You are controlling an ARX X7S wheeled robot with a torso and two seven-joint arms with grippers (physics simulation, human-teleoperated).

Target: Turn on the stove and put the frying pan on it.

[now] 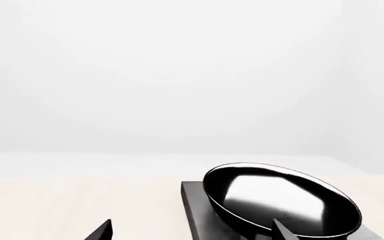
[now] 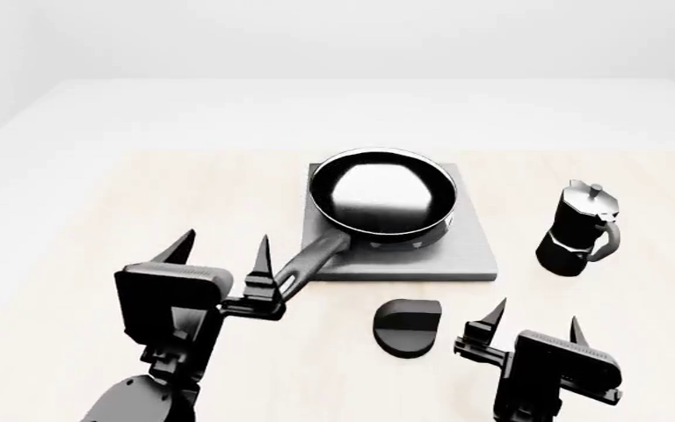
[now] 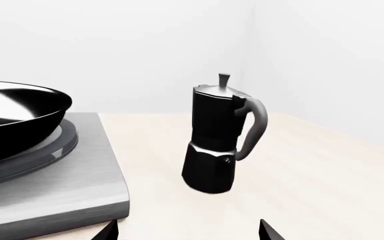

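Note:
The frying pan [image 2: 382, 198] sits on the ring burner of the grey stove [image 2: 469, 257]. Its long handle [image 2: 314, 257] points toward the near left, off the plate. The black round knob [image 2: 408, 327] lies on the table in front of the stove. My left gripper [image 2: 225, 241] is open and empty, with its right finger beside the handle's end. The left wrist view shows the pan [image 1: 282, 200], the stove [image 1: 195, 207] and my left gripper [image 1: 192, 232]. My right gripper [image 2: 537, 314] is open and empty, to the right of the knob. The right wrist view shows the gripper [image 3: 186, 231], the stove [image 3: 58, 192] and the pan [image 3: 12, 117].
A black moka pot [image 2: 578, 230] stands upright on the light wooden table [image 2: 103, 202], to the right of the stove. It also shows in the right wrist view [image 3: 219, 140], ahead of my right gripper.

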